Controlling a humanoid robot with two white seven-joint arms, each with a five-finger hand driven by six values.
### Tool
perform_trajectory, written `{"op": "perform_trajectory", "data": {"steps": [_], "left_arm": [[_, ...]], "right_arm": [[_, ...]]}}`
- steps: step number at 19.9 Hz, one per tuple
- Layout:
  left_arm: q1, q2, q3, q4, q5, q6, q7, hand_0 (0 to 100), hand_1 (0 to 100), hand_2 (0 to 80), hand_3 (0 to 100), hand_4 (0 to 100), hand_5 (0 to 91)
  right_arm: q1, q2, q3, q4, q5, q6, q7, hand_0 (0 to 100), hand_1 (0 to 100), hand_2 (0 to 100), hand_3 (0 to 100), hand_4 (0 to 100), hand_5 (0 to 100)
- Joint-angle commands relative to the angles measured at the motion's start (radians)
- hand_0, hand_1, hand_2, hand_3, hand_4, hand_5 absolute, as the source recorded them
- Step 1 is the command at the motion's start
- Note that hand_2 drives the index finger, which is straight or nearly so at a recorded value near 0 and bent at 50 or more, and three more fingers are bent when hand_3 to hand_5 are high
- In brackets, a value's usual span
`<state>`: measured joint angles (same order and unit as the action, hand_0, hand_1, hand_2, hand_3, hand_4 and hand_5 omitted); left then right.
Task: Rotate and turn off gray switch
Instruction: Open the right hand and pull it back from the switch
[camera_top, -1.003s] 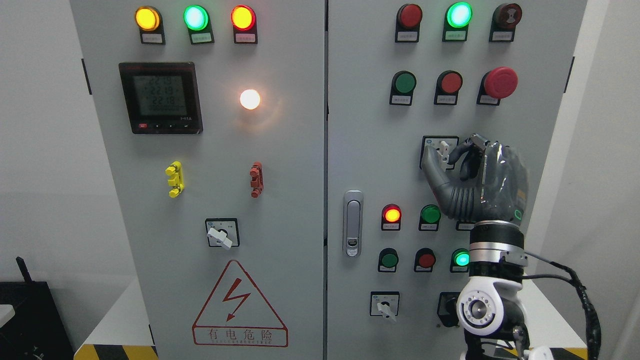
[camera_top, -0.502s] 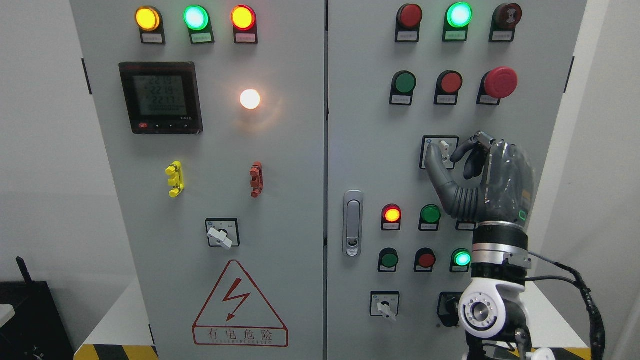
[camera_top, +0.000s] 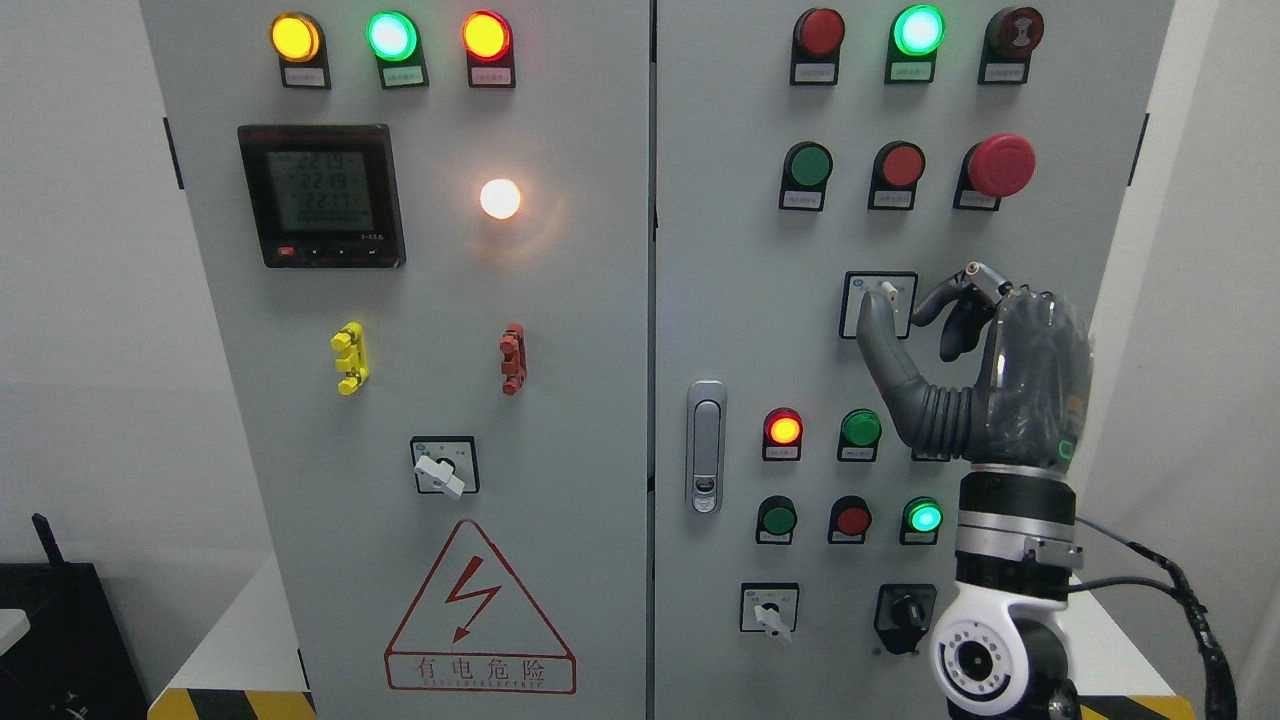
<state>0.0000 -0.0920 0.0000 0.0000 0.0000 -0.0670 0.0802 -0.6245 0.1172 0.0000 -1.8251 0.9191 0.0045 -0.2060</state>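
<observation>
Right hand (camera_top: 985, 375) stood at gray switch (camera_top: 886, 298), up-left of palm; thumb touched knob, index finger (camera_top: 940, 300) just right of it, apart, grip not closed. Risk: loose pinch could slip off knob mid-turn; thumb might nudge it wrong way. Green lamp (camera_top: 860, 428) sat below thumb.

The robot's right arm rises from the lower right corner, its white round wrist joint (camera_top: 980, 655) and silver cuff stacked below a dark grey right hand (camera_top: 985, 375) held upright. The thumb (camera_top: 880, 335) stretches up and to the left; the fingers (camera_top: 960, 300) curl forward at the top, apart from the thumb tip. A black cable loops off the wrist to the right.
</observation>
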Motion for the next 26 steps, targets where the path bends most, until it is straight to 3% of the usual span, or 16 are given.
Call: {"op": "perform_trajectory", "data": {"steps": [1,2,3,5,7,8,10,12,15,18,26], "left_arm": [[-0.009,0.000,0.008,-0.026,0.020,0.000,0.000,12,39,0.0,0,0,0.0],[-0.009,0.000,0.008,-0.026,0.020,-0.001,0.000,12,39,0.0,0,0,0.0],[-0.009,0.000,0.008,-0.026,0.020,-0.001,0.000,12,39,0.0,0,0,0.0],[-0.009,0.000,0.008,-0.026,0.020,0.001,0.000,12,39,0.0,0,0,0.0],[-0.009,0.000,0.008,-0.026,0.018,0.001,0.000,12,39,0.0,0,0,0.0],[-0.009,0.000,0.008,-0.026,0.020,0.000,0.000,12,39,0.0,0,0,0.0],[-0.009,0.000,0.008,-0.026,0.018,0.001,0.000,12,39,0.0,0,0,0.0],[-0.009,0.000,0.008,-0.026,0.020,0.000,0.000,12,39,0.0,0,0,0.0],[-0.009,0.000,0.008,-0.026,0.020,-0.001,0.000,12,39,0.0,0,0,0.0],[-0.009,0.000,0.008,-0.026,0.018,0.001,0.000,12,39,0.0,0,0,0.0],[-0.009,0.000,0.008,-0.026,0.020,-0.001,0.000,12,39,0.0,0,0,0.0]], "right_arm": [[0.075,-0.054,0.017,-0.092,0.000,-0.070,-0.010,29,35,57,91,80,77],[0.094,-0.069,0.015,-0.105,0.000,-0.087,-0.010,29,35,56,91,76,72],[0.110,-0.085,0.014,-0.114,0.000,-0.101,-0.010,29,34,52,75,56,47],[0.144,-0.123,0.014,-0.141,0.000,-0.116,-0.009,30,33,48,61,42,30],[0.184,-0.157,0.014,-0.172,-0.002,-0.117,-0.009,30,30,34,36,20,7],[0.198,-0.171,0.014,-0.178,-0.002,-0.117,-0.009,31,30,25,24,10,0],[0.215,-0.195,0.015,-0.183,-0.002,-0.121,-0.007,32,26,17,15,1,0],[0.236,-0.217,0.017,-0.186,-0.008,-0.141,-0.007,33,17,12,11,0,0],[0.247,-0.235,0.017,-0.189,-0.026,-0.146,-0.007,23,9,8,8,0,0],[0.253,-0.257,0.018,-0.188,-0.028,-0.146,0.003,15,10,8,7,0,0],[0.275,-0.269,0.023,-0.184,-0.028,-0.141,0.005,11,17,10,9,0,0]]}}
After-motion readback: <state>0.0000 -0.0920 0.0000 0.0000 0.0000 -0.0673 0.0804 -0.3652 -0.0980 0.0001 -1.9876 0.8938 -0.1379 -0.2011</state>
